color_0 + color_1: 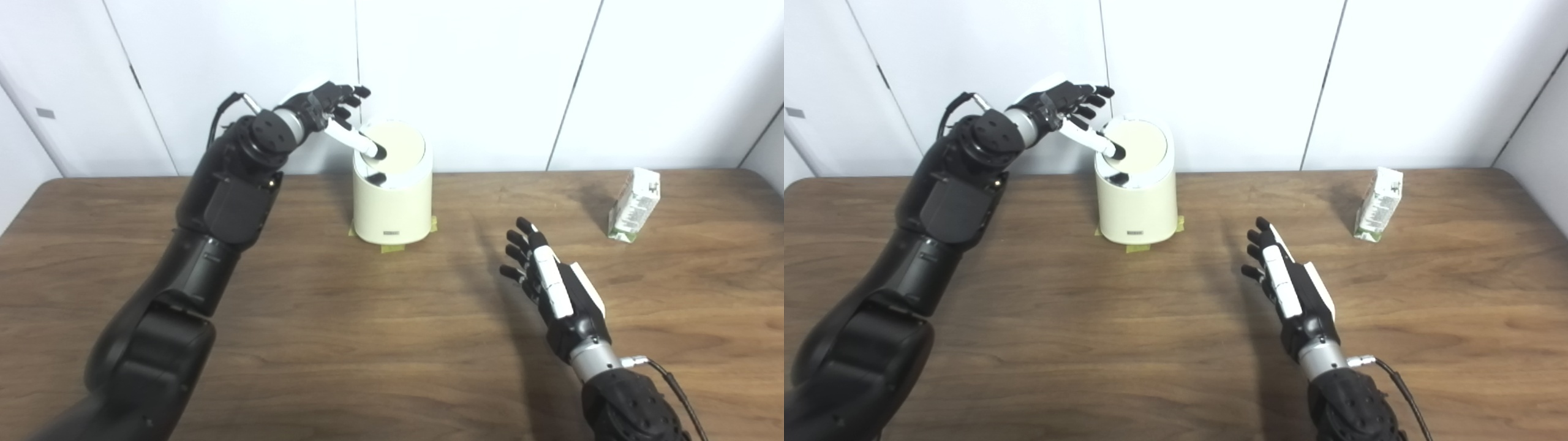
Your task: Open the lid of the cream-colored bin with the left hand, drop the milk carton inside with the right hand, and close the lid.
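Wood-grain table point(343, 343) fills the view, with white wall panels point(490, 73) behind it. Nearest, in front of the bin and to its right, the right hand point(542, 278) hovers above the table, fingers spread and holding nothing; it seems to be waiting its turn. Farther back stands the cream bin point(392, 202), near the table's far edge, with yellow tape point(392, 248) peeking from under its base, probably to fix its spot. The milk carton point(634, 205) stands well to the right of the bin, untouched. The left hand point(334, 110) reaches over the bin from its left, one finger over the left part of the lid point(398, 144), the others loosely extended above, gripping nothing. I judge the lid is being tipped open, though any gap is hard to make out.
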`<state>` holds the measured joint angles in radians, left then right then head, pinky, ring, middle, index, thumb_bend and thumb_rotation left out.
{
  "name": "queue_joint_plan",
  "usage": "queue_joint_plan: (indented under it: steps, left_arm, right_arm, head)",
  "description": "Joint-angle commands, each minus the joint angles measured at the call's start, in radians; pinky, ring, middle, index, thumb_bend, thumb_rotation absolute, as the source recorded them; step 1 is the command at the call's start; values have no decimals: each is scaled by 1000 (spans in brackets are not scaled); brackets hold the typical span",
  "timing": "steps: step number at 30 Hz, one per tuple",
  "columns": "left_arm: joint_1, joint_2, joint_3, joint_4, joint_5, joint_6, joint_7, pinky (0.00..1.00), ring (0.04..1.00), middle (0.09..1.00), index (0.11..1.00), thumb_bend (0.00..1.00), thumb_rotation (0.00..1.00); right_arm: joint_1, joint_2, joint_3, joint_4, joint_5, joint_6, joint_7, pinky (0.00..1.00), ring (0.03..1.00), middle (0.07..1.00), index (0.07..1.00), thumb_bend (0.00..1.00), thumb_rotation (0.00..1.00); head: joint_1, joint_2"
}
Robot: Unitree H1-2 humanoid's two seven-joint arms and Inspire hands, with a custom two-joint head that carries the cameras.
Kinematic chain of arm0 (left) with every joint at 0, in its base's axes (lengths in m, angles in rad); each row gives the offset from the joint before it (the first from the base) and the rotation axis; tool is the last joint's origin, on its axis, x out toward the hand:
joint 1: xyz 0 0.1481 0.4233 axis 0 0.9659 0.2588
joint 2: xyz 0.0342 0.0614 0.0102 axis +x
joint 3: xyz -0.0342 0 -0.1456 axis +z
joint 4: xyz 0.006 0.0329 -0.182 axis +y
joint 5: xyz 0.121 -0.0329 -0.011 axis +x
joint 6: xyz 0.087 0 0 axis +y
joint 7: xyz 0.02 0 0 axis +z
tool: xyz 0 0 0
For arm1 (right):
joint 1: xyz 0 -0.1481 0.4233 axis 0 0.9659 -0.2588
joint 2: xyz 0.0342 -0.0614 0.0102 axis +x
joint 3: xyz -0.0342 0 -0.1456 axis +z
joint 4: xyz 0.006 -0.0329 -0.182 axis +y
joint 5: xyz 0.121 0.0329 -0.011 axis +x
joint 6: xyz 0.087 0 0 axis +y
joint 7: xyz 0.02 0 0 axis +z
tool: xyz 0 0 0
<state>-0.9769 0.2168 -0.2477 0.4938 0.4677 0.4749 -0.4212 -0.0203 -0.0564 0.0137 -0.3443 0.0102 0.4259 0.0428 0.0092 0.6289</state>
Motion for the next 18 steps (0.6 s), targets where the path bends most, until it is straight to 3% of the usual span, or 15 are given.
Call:
queue_joint_plan:
  steps: [1, 18]
  left_arm:
    - [-87, 0, 1, -4, 11, -7, 45, 851, 893, 909, 907, 837, 73]
    - [-127, -9, -68, 73, 24, -53, 143, 782, 884, 890, 901, 842, 63]
  right_arm:
    - [-34, 3, -1, -25, 0, -35, -1, 860, 946, 950, 967, 579, 994]
    - [-42, 36, 7, -5, 8, -48, -2, 865, 943, 959, 973, 541, 982]
  head:
    - [2, 0]
    - [1, -8]
